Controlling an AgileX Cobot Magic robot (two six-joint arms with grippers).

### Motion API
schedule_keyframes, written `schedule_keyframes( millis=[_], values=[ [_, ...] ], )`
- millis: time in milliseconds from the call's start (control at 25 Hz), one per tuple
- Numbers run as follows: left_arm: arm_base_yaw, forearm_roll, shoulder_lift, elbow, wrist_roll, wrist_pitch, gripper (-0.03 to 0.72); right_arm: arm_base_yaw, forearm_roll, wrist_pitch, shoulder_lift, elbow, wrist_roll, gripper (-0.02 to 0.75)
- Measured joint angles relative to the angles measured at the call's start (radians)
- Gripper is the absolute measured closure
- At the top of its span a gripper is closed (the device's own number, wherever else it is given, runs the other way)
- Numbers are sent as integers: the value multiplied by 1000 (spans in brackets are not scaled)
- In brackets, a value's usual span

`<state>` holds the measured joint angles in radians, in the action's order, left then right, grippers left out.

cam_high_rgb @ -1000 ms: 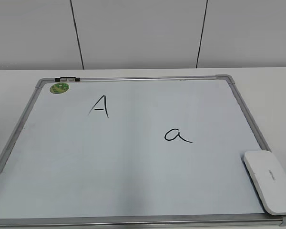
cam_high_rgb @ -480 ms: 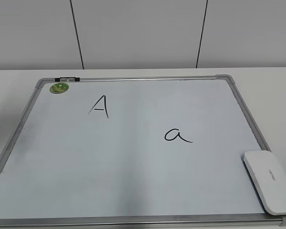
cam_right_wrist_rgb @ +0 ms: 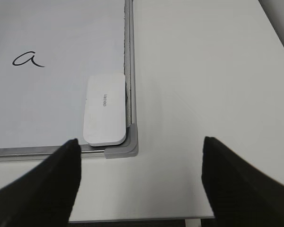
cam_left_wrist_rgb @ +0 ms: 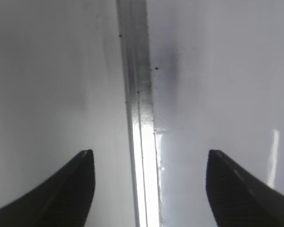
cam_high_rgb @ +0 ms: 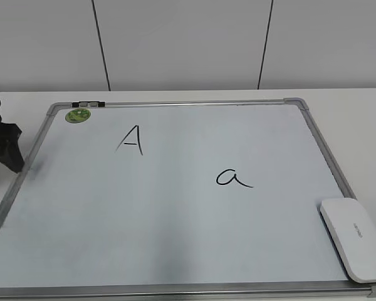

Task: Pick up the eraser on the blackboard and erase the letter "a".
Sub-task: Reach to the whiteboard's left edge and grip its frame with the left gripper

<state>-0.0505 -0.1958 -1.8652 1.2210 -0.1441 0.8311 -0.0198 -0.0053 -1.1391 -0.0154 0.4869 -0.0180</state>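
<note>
The flat white plastic eraser (cam_high_rgb: 356, 239) lies in the near right corner of the silver-framed white blackboard (cam_high_rgb: 175, 226) on the white bench (cam_right_wrist_rgb: 199, 94). The black handwritten lowercase letter "a" (cam_high_rgb: 233, 178) sits mid-board. Left hand (cam_left_wrist_rgb: 149, 189) spread over the left frame; right hand (cam_right_wrist_rgb: 139, 184) spread above the bench's near right area.

The left gripper (cam_left_wrist_rgb: 149, 189) shows in its wrist view as two matte black fingers (cam_left_wrist_rgb: 66, 194) with rounded, tapering tips and smooth faces, no screws or markings visible. In the exterior view, at about nine o'clock, the same arm appears as a black angular shape (cam_high_rgb: 5, 147) with a dark loop of cable and a small grey part above it. The right gripper (cam_right_wrist_rgb: 142, 187) has two similar fingers (cam_right_wrist_rgb: 42, 189), dark grey to black, broad and blunt, blurred by closeness.
</note>
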Motion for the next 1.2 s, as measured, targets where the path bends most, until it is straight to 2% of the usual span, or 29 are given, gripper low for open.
schedule_keyframes(
  millis=[240, 360, 680, 1040, 1200],
  values=[
    [-73, -106, -77, 70, -140, 18, 170, 0, 0, 0, 0, 0, 0, 150],
    [-85, -132, -124, 130, -172, 57, 202, 0, 0, 0, 0, 0, 0, 150],
    [-89, -172, -237, 276, -203, 181, 318, 0, 0, 0, 0, 0, 0, 150],
    [-94, -174, -289, 296, -206, 207, 386, 0, 0, 0, 0, 0, 0, 150],
    [-95, -174, -290, 297, -211, 207, 449, 0, 0, -2, 0, 0, 0, 150]
  ],
)
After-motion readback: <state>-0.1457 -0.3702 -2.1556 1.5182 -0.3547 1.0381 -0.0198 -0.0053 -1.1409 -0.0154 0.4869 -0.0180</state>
